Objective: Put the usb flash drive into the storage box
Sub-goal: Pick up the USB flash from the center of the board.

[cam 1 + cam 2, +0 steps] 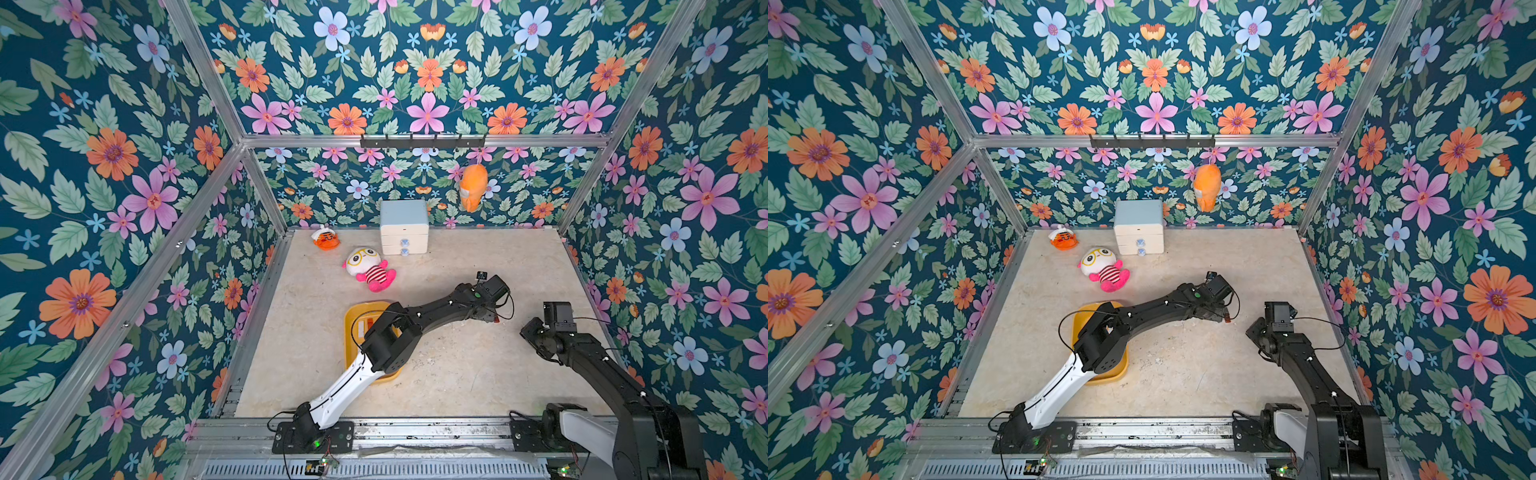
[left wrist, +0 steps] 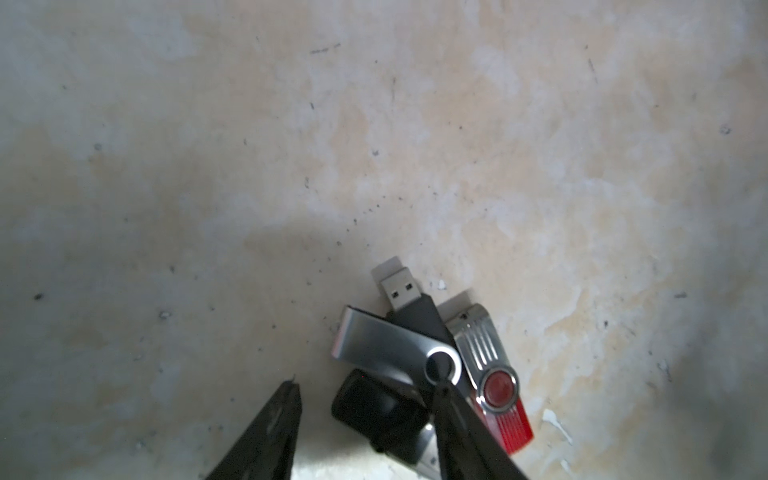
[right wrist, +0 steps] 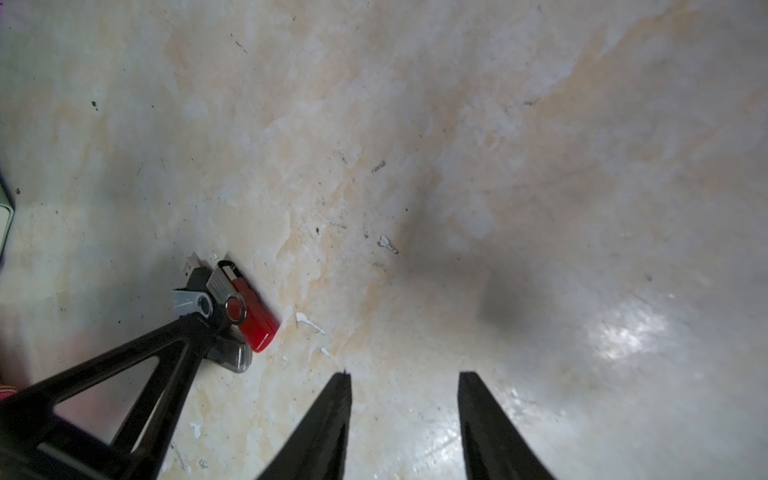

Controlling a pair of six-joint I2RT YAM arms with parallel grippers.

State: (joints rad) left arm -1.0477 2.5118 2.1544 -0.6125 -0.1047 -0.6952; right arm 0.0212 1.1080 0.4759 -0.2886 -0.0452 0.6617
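Doll [image 1: 370, 270] lies between storage box [image 1: 351, 315] and chest [image 1: 404, 226].

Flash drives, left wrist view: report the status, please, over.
Left pincer open, straddling black flash drive. Right pincer open, empty. Red flash drive and silver-capped drive crowd it.

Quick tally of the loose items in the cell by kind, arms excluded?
USB flash drives: 3 (black swivel drive, red swivel drive, dark drive, piled together)
Toys: 3 (plush doll, tiger toy, hanging orange plush)
Yellow storage box: 1
White drawer chest: 1
Total: 8. Box contents are mostly hidden by the left arm and are not counted.
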